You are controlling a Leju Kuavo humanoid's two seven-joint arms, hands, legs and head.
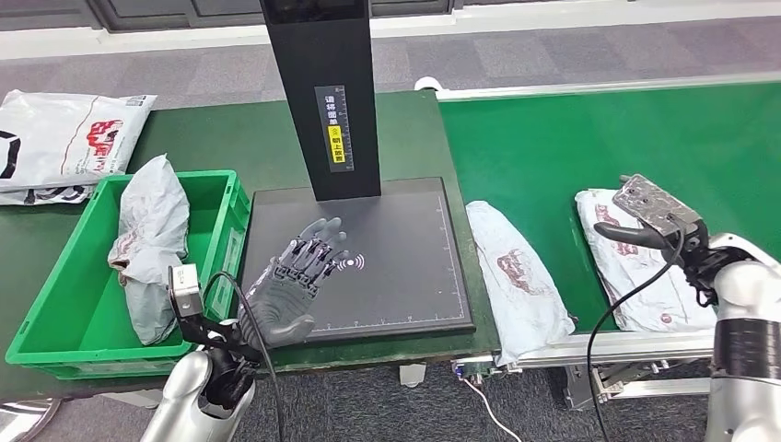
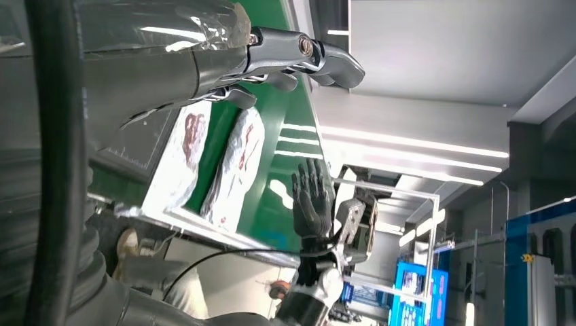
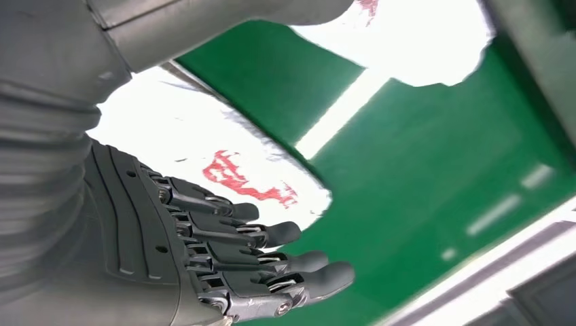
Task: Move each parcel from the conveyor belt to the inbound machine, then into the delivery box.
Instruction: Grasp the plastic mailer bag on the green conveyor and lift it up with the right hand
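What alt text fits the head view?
The robot's left hand hovers open over the black inbound machine plate, holding nothing; its right hand hangs above a white parcel on the green conveyor belt. Another parcel lies at the belt's edge; a grey one sits in the green box.

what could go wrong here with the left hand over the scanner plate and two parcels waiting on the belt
The left hand hangs open over the scanner plate, so a parcel brought there could hit it. The near parcel lies over the belt edge and could slide off. The right hand is open above the far parcel; a slick bag may slip from its grasp.
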